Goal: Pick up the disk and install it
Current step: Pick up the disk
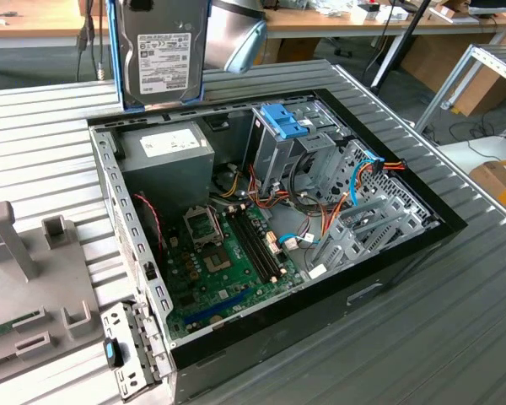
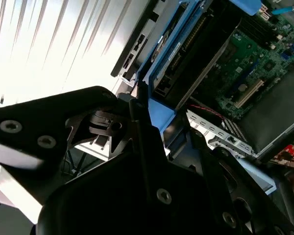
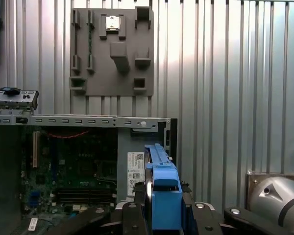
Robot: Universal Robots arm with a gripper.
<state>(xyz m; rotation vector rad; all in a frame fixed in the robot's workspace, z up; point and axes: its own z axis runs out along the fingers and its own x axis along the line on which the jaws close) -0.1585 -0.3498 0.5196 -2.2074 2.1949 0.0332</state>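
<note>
The disk (image 1: pixel 157 52) hangs upright in the air above the far corner of the open computer case (image 1: pixel 388 287), at the exterior view's left, over the power supply (image 1: pixel 164 152). It is a dark drive with a white label and blue side rails. In the first wrist view I see the disk (image 3: pixel 162 188) edge-on, blue end tab toward the camera. My gripper (image 3: pixel 165 211) is shut on it, with one dark finger on each side. The second wrist view shows the disk (image 2: pixel 183 54) and its blue rail above the motherboard.
The case holds a green motherboard (image 1: pixel 228 261), a metal drive cage with a light-blue latch plate (image 1: pixel 282 122), and loose orange and blue cables (image 1: pixel 337 211). A grey fixture block (image 1: pixel 25 278) lies on the ribbed table at the exterior view's left. The silver arm (image 1: pixel 232 34) stands behind the disk.
</note>
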